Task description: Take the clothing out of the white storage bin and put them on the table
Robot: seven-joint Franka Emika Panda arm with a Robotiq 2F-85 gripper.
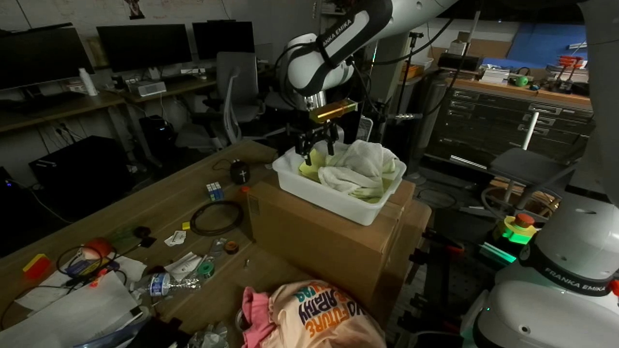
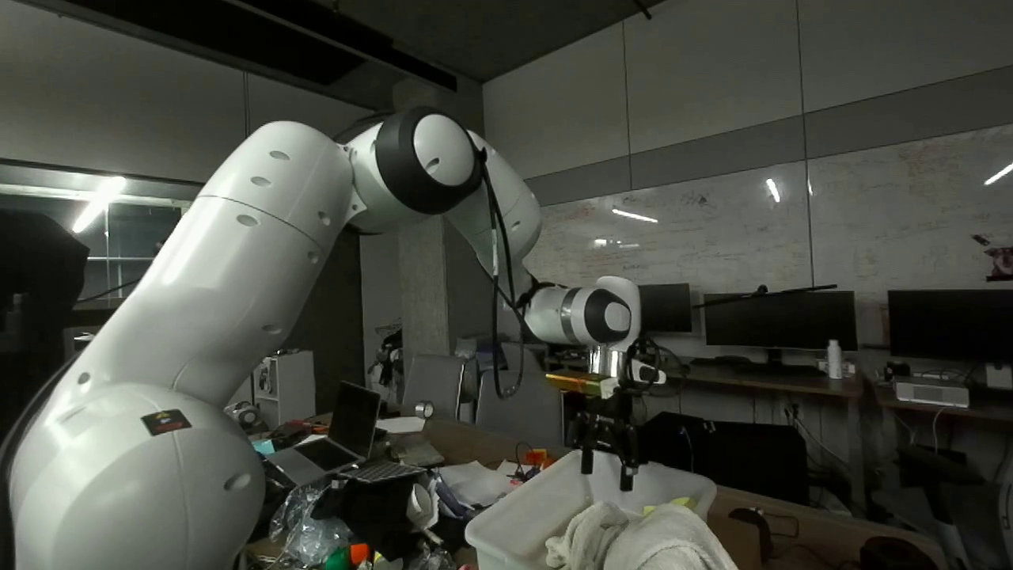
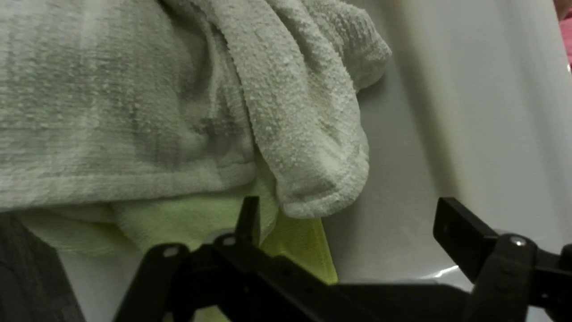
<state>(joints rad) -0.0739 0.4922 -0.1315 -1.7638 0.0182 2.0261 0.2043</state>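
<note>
The white storage bin stands raised on a cardboard box. Inside it lie a crumpled white cloth and, partly beneath, pale green cloth and yellow cloth. On the table, in front of the box, rest a pink garment and a peach-orange printed garment. My gripper hangs over one end of the bin, fingertips pointing down. In the wrist view the gripper is wide open and holds nothing; one finger overlaps the green cloth, the opposite finger the bare bin floor.
The cardboard box sits at the table's edge. Clutter covers the table: a puzzle cube, a black cable coil, a plastic bottle, papers and a laptop. Behind are chairs and desks with monitors.
</note>
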